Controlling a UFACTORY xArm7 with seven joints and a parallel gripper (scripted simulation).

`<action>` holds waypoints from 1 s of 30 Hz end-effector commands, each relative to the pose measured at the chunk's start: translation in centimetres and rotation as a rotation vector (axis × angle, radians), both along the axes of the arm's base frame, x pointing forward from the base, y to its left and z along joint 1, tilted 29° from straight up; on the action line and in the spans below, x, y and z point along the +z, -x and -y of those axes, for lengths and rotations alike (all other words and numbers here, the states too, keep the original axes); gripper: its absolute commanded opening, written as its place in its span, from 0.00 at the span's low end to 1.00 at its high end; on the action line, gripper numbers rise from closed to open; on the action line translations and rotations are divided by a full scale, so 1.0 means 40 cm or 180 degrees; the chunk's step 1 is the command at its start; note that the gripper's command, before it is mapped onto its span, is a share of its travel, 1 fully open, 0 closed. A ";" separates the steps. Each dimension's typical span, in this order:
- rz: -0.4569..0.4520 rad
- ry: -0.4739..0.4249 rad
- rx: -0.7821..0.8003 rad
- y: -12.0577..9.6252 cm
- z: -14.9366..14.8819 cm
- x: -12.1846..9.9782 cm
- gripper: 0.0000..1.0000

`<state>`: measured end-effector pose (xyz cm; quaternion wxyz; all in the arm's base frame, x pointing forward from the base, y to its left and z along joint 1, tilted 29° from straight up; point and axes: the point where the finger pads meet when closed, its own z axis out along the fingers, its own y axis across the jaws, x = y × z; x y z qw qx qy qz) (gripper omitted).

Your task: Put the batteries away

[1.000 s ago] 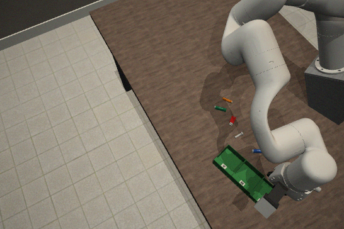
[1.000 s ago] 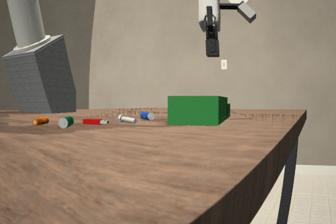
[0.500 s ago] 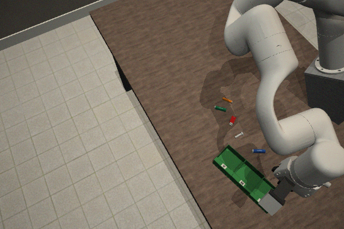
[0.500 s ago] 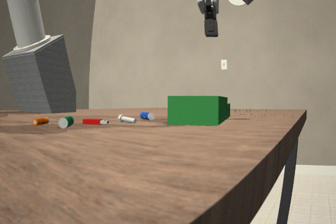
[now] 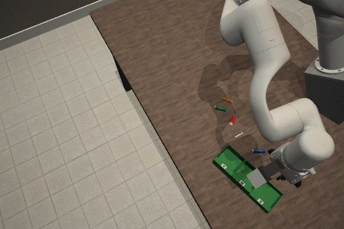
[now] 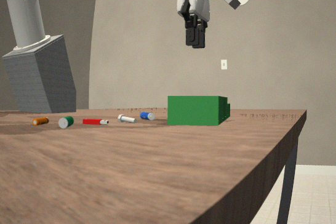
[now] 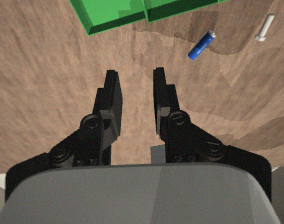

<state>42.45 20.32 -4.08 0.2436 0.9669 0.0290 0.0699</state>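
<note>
Three batteries lie on the wooden table: a blue one [image 5: 258, 151] [image 6: 147, 116] [image 7: 201, 45] closest to the bin, a green one [image 5: 220, 108] [image 6: 66, 122] and an orange one [image 5: 227, 99] [image 6: 40, 121] farther off. The long green bin [image 5: 231, 160] [image 6: 194, 110] [image 7: 118, 15] has three compartments with small labels that I cannot read. My gripper [image 6: 195, 45] [image 7: 136, 83] hangs high above the table, just beside the bin's long side and near the blue battery. Its fingers stand partly apart with nothing between them.
A red USB stick [image 5: 232, 121] [image 6: 95, 121] and a white bolt [image 5: 239, 134] [image 6: 127, 119] [image 7: 263, 27] lie between the batteries. The grey robot pedestal [image 5: 324, 94] [image 6: 40, 76] stands at the table's far side. The bin sits near the table edge.
</note>
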 end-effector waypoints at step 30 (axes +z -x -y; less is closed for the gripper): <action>0.0916 -0.0332 -0.1569 0.116 0.349 -0.089 0.28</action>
